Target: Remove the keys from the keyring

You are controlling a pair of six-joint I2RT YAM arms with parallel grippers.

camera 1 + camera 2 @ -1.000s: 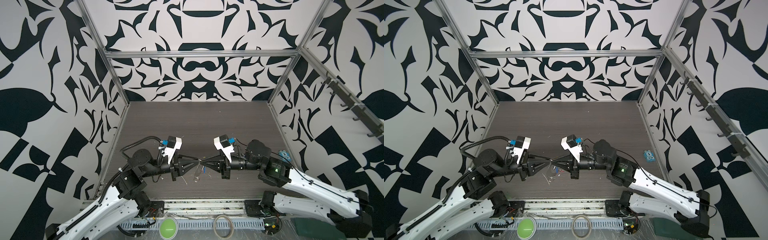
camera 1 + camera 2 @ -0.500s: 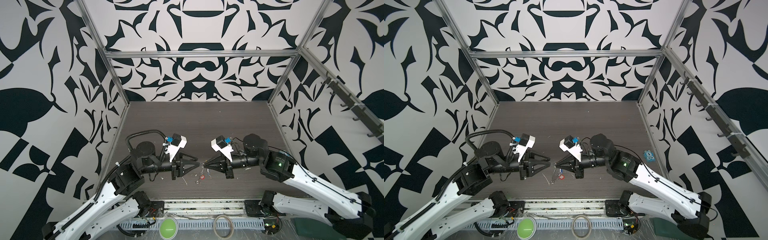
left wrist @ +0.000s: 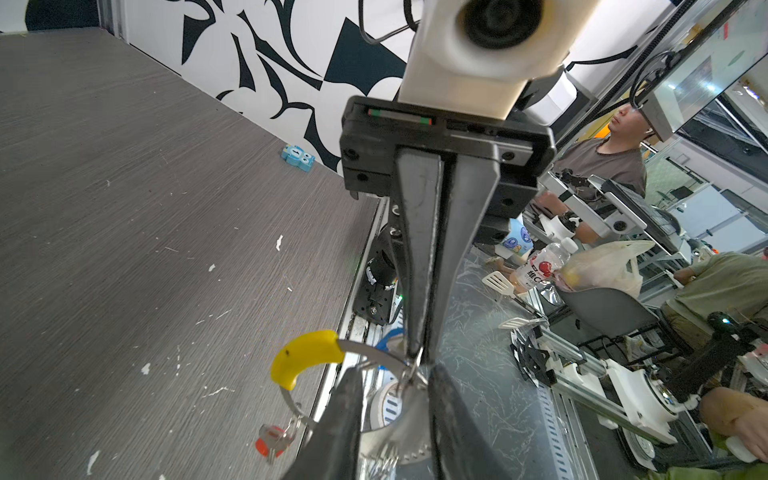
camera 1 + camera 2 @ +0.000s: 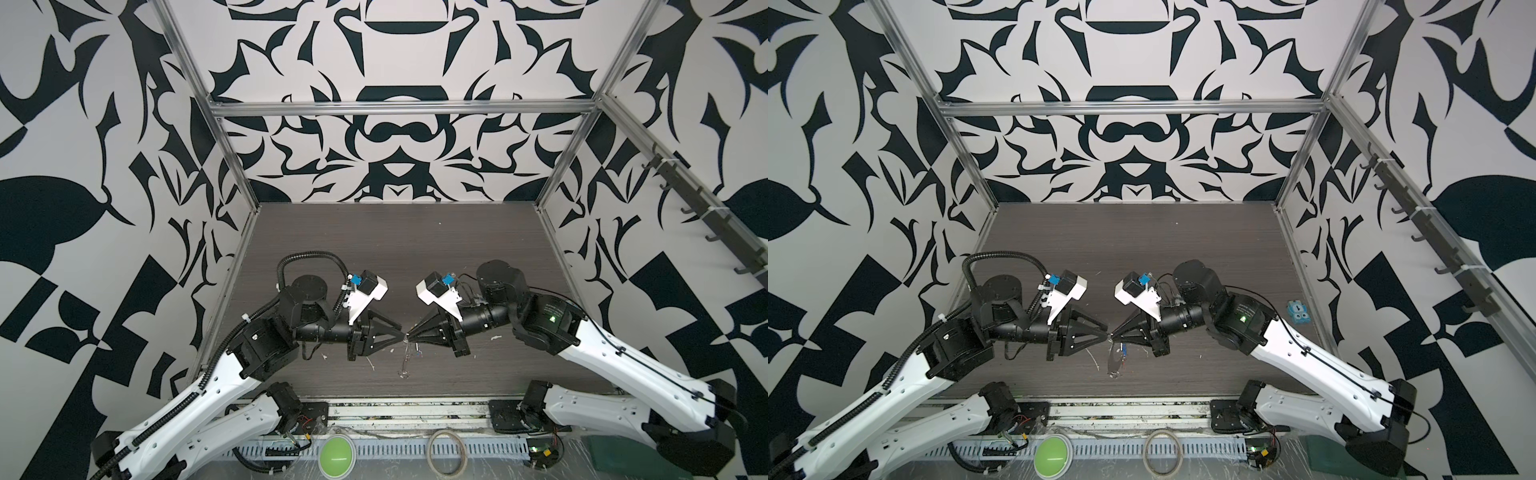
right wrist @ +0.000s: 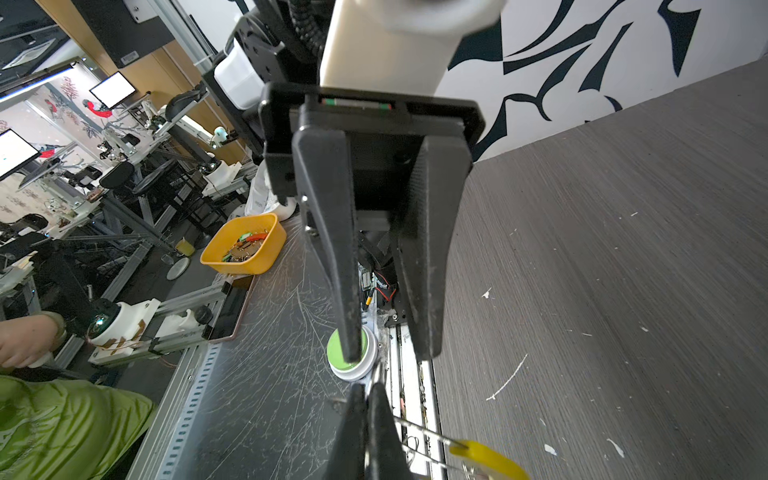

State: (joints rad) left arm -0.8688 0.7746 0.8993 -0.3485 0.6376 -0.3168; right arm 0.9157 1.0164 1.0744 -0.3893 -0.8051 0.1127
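Reference point: the green button [image 4: 336, 457] on the front rail.

1. The right gripper [image 4: 410, 335] is closed. Its fingers [image 3: 415, 270] are pressed together on the thin wire of the keyring [image 3: 365, 349]. It holds the keyring in the air above the table [image 4: 374, 249], beyond the green button and a little to its right.

2. The left gripper [image 4: 400, 336] has its jaws apart. It meets the right gripper tip to tip at the same spot. The right wrist view shows a clear gap between its fingers [image 5: 332, 249]. A small silver ring [image 3: 409, 376] on the wire sits in this gap. Whether either finger touches it cannot be determined.

3. The keyring hangs from the pinch point down toward the table. The yellow sleeve [image 3: 305, 357] covers an arc of the wire just beside the grip.

4. The keys [image 3: 272, 440] with the red tag hang on the wire past the yellow sleeve, threaded on the loop.

5. A beige hoop [image 4: 446, 451] lies just right of the green button, on the same rail. A small blue toy [image 4: 1298, 311] lies on the table far to the right of the green button, near the side wall.
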